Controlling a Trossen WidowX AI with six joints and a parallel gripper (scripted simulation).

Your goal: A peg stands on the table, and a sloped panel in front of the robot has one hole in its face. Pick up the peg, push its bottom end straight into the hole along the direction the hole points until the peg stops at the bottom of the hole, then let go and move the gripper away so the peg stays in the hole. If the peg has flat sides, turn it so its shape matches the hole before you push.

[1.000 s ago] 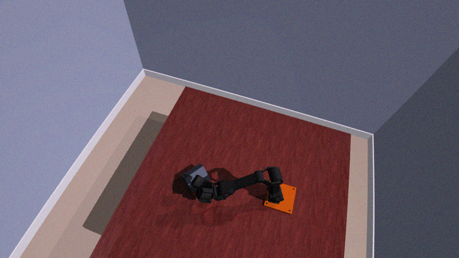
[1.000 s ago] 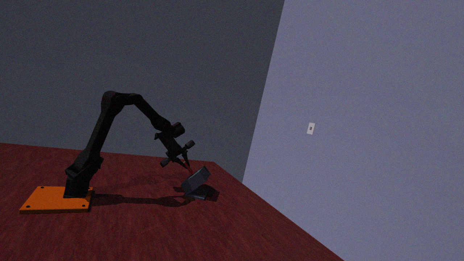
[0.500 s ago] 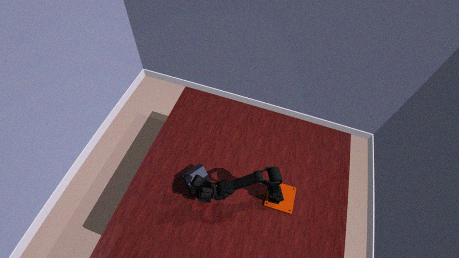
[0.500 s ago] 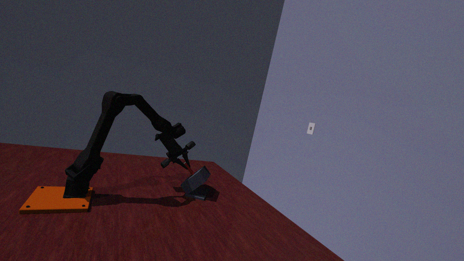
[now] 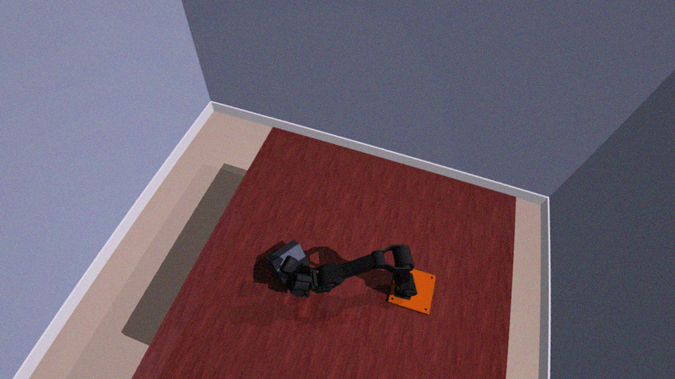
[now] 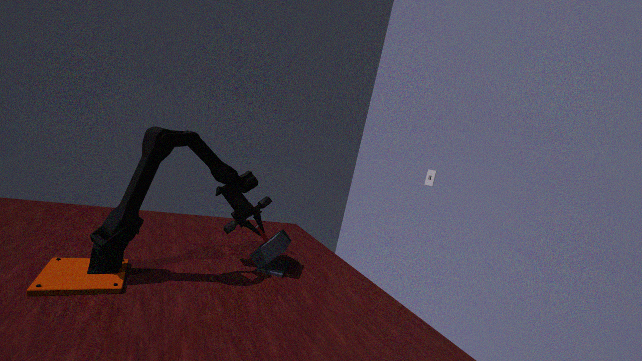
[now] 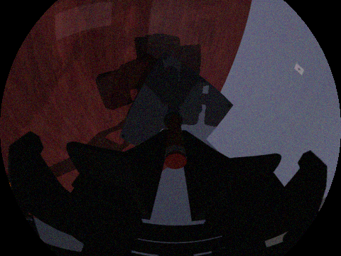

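A red round peg [image 6: 264, 236] [image 7: 175, 161] is tilted along the gripper's axis, its top end facing the wrist camera. My gripper [image 6: 261, 232] [image 7: 175, 134] is shut on it, above the sloped panel. The dark grey-blue sloped panel [image 5: 295, 251] [image 6: 274, 247] [image 7: 142, 115] stands at the far end of the arm's reach. In the wrist view the peg's lower end meets the dark round hole [image 7: 172, 119] in the panel's face. Shadow hides whether the end is inside it, and how deep. In the top view the wrist hides the fingers and peg.
The arm stands on an orange base plate [image 5: 421, 294] [image 6: 67, 280], on a dark red table [image 5: 370, 349] [image 6: 179, 323]. The panel's foot [image 6: 274, 271] rests on the table near its far edge. A pale wall with a small white plate [image 6: 432, 173] [image 7: 299, 68] rises beyond it.
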